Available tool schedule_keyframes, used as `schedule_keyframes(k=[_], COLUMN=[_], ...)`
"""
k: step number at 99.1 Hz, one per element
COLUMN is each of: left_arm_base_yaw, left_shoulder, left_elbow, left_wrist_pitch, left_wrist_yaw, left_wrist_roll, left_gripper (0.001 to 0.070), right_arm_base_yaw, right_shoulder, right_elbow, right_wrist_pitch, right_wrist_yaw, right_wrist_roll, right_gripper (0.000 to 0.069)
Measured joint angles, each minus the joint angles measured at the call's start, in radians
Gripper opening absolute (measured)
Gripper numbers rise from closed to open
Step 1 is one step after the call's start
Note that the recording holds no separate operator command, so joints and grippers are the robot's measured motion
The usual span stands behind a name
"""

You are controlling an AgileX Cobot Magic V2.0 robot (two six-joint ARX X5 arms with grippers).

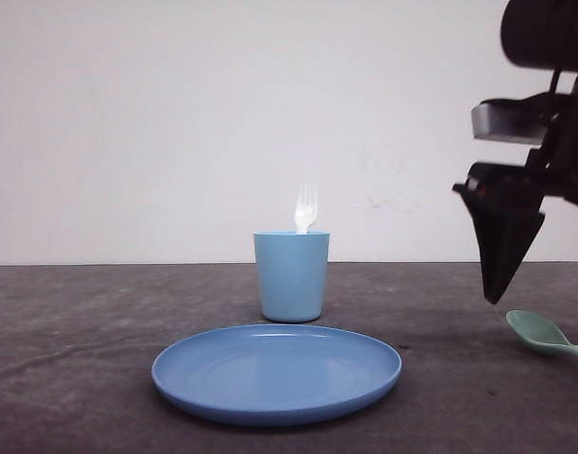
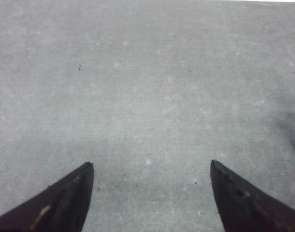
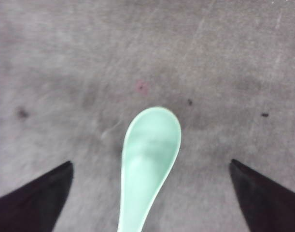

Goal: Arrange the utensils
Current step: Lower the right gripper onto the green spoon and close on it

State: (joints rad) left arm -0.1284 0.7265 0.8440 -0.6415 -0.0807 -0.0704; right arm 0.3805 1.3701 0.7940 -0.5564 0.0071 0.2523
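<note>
Hovering over the mint spoon (image 3: 149, 159), the right pincer (image 3: 151, 193) is spread wide, fingers either side, not touching; spoon lies flat near the tabletop's (image 1: 71, 322) right edge; white fork (image 1: 306, 210) stands in the blue cup (image 1: 291, 276) behind the plate (image 1: 276, 373); left pincer (image 2: 151, 193) hangs released over bare tabletop.

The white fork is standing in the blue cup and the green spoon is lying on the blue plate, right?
Not quite. The fork does stand in the cup, but the spoon lies on the table, to the right of the plate and under the right gripper. The front view shows it.
</note>
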Motion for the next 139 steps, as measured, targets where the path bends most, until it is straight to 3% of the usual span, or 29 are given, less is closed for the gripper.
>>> schedule_keyframes(k=[30,50,68,90,139], left_arm_base_yaw=[0.000,0.000,0.000,0.000,0.000], left_shoulder=[0.000,0.000,0.000,0.000,0.000], left_elbow=[0.000,0.000,0.000,0.000,0.000], left_wrist_pitch=[0.000,-0.001,-0.002,-0.002,-0.002], left_wrist_yaw=[0.000,0.000,0.000,0.000,0.000], left_wrist_roll=[0.000,0.000,0.000,0.000,0.000], left_gripper=[0.0469,0.0469,0.0469,0.0469,0.0469], right_arm_base_yaw=[0.024,0.029,0.029,0.029,0.029], right_shoulder=[0.093,0.129,0.134,0.135,0.135], right_elbow=[0.000,0.000,0.000,0.000,0.000], right_wrist_pitch=[0.055,0.081,0.093,0.097,0.098], right_wrist_yaw=[0.013,0.021,0.026,0.028,0.028], right_wrist_roll=[0.037,0.046,0.060,0.061,0.063], right_gripper=[0.0563,0.0433,0.0379,0.0229,0.0162])
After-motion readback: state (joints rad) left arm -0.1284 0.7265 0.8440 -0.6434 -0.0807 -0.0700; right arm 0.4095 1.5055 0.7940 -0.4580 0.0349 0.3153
